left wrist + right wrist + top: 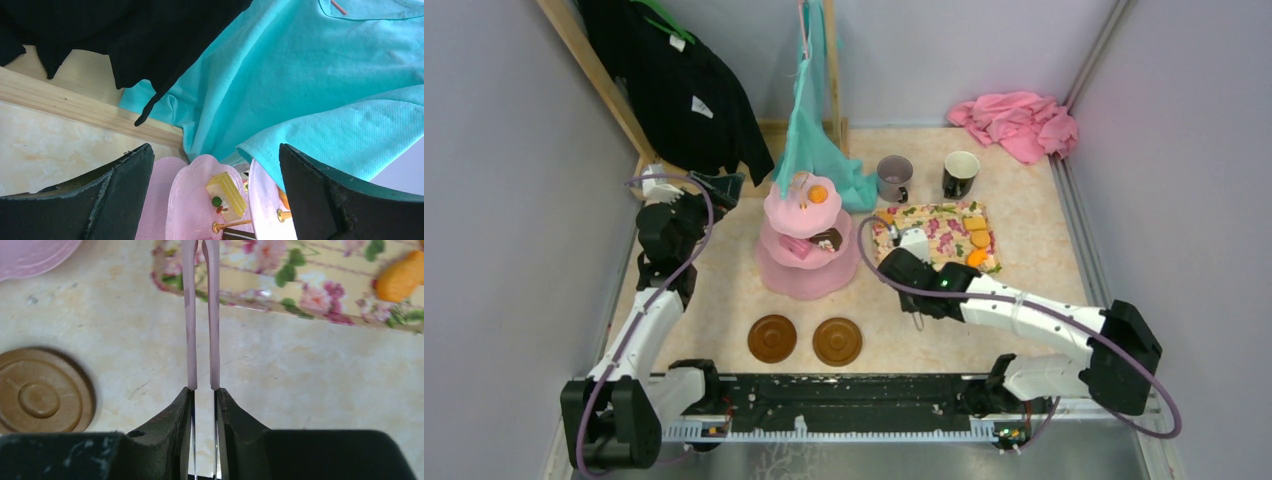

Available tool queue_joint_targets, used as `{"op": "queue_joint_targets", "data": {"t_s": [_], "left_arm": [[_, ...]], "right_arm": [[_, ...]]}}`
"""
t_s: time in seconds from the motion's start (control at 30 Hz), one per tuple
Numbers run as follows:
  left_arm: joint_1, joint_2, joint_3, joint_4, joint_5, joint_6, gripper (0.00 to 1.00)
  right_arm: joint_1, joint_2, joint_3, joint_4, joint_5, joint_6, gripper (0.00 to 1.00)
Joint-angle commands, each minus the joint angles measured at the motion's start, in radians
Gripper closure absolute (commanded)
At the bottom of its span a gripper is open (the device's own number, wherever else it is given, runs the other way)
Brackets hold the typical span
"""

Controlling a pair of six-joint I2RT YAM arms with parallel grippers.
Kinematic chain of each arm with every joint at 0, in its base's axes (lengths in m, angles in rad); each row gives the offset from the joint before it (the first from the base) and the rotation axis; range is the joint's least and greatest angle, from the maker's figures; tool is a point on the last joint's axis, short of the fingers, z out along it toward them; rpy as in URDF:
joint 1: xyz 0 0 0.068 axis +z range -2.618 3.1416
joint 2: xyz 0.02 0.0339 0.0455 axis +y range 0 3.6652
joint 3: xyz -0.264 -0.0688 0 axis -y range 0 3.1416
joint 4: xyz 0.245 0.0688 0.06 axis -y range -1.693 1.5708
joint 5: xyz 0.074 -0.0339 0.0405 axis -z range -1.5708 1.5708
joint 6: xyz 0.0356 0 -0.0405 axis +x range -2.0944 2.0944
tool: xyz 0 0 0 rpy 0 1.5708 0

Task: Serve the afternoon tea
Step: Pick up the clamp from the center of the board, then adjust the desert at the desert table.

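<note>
From above, the pink three-tier stand [809, 262] sits mid-frame with an orange cake [818, 193] on its top tier. The right gripper [902, 250] reaches over the left end of the floral tray [929, 215], whose right end holds more orange cakes [980, 239], probably to pick one. The grey mug [894, 177] and black mug [960, 172] stand above the tray. Two brown discs [772, 338] lie low in the frame, unused.

In the left wrist view, the left gripper [215, 150] is spread wide and empty, facing the stand [190, 200] and a yellow cake [227, 192]. The teal fabric [300, 75] hangs close above the stand and could snag.

In the right wrist view, the right gripper [204, 395] pinches pink tongs [200, 315], their arms nearly together. The tong tips leave the frame's top over the tray [300, 295], so I cannot tell whether they hold anything.
</note>
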Motion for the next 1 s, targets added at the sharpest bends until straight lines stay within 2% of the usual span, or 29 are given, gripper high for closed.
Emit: {"op": "queue_joint_targets", "data": {"t_s": [0.0,0.17,0.37,0.63,0.97], "left_arm": [[0.007,-0.018,0.007,0.030,0.020,-0.005,0.01],[0.008,-0.020,0.004,0.037,0.035,-0.018,0.01],[0.007,-0.034,0.004,0.042,0.039,-0.022,0.01],[0.011,-0.065,0.004,0.047,0.032,-0.026,0.01],[0.025,-0.059,0.001,0.072,0.050,-0.051,0.01]], "right_arm": [[-0.118,-0.084,0.051,-0.112,0.084,0.069,0.78],[-0.323,-0.102,0.055,-0.105,0.033,0.012,0.78],[-0.521,0.000,0.103,-0.104,-0.046,-0.064,0.79],[-0.605,0.116,0.203,-0.215,-0.066,-0.083,0.83],[-0.711,0.127,0.219,-0.293,-0.103,-0.092,0.88]]}}
